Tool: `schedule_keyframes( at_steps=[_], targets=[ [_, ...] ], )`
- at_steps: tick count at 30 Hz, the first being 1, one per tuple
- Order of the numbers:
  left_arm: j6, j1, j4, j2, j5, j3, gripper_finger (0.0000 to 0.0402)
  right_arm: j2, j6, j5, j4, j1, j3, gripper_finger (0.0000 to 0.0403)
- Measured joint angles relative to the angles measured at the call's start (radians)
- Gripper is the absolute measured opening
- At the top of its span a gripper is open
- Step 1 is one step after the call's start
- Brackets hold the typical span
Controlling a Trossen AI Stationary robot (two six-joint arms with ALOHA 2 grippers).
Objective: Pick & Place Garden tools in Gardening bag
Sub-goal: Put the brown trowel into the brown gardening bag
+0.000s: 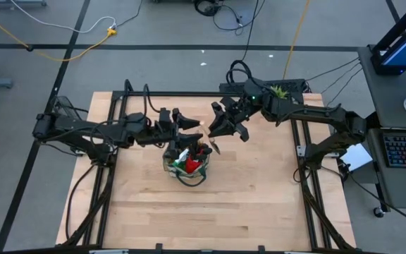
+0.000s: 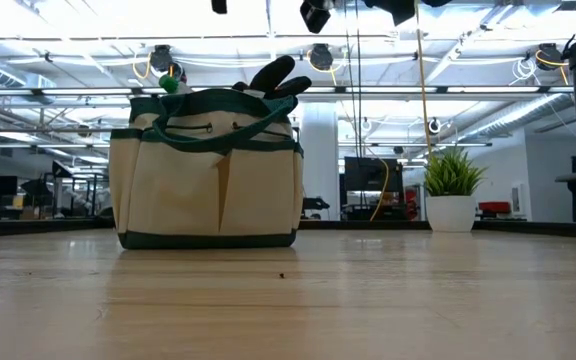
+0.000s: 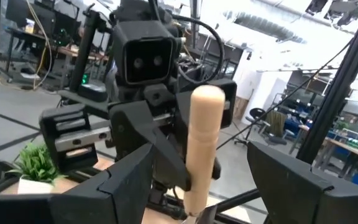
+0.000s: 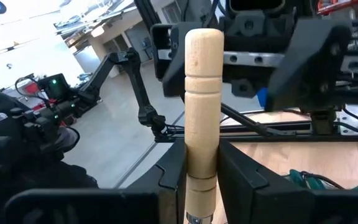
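The gardening bag stands on its base on the wooden table, with a red-and-black glove and a green item sticking out of its top. Above it my right gripper is shut on a garden tool's light wooden handle. My left gripper faces it, open, with one finger on either side of the handle's free end and a gap to each. The tool's metal end sticks out below my right gripper. My right gripper pinches the wooden handle between its two fingers at the lower part, close to the metal collar. The rounded free end sticks out past the fingertips toward my left gripper. The tool is lifted clear, above the bag.
A small potted plant stands at the table's far right. Dark frame rails run along the table's sides. Bare wood lies between the bag and the near edge.
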Motion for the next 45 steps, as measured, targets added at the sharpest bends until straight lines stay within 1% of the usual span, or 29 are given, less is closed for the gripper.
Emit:
schedule_keyframes(
  at_steps=[6,8,13,16,20,23,25,33,35,38,42,45],
  targets=[
    [-0.023,0.000,0.021,0.016,0.026,0.000,0.0266,0.000,0.004,0.029,0.013,0.001,0.000,0.0057],
    [-0.033,0.000,0.052,0.032,0.033,0.000,0.0267,0.006,0.004,0.050,0.024,0.005,0.000,0.0057],
    [-0.033,0.003,0.076,0.049,0.038,0.000,0.0266,0.027,0.007,0.053,0.028,0.013,0.000,0.0057],
    [-0.038,0.009,0.069,0.054,0.039,-0.001,0.0267,0.046,0.013,0.075,0.041,0.021,0.000,0.0057],
    [-0.058,0.024,0.074,0.054,0.041,-0.001,0.0266,0.047,0.010,0.079,0.043,0.027,-0.001,0.0057],
    [-0.072,0.035,0.061,0.057,0.059,-0.001,0.0266,0.046,0.005,0.082,0.049,0.028,0.000,0.0057],
    [-0.084,0.040,0.063,0.057,0.067,-0.001,0.0266,0.048,0.004,0.104,0.043,0.028,0.000,0.0057],
    [-0.088,0.047,0.057,0.056,0.069,-0.001,0.0264,0.047,-0.001,0.106,0.046,0.034,0.000,0.0057],
    [-0.088,0.047,0.054,0.056,0.069,-0.001,0.0253,0.047,-0.006,0.106,0.047,0.036,0.000,0.0057],
    [-0.088,0.054,0.053,0.056,0.070,-0.001,0.0217,0.047,-0.009,0.130,0.047,0.040,0.000,0.0057],
    [-0.096,0.071,0.040,0.056,0.078,-0.001,0.0145,0.047,-0.011,0.134,0.043,0.048,0.000,0.0057],
    [-0.103,0.083,0.041,0.056,0.116,-0.001,0.0081,0.047,-0.010,0.141,0.041,0.052,0.000,0.0057]
  ],
)
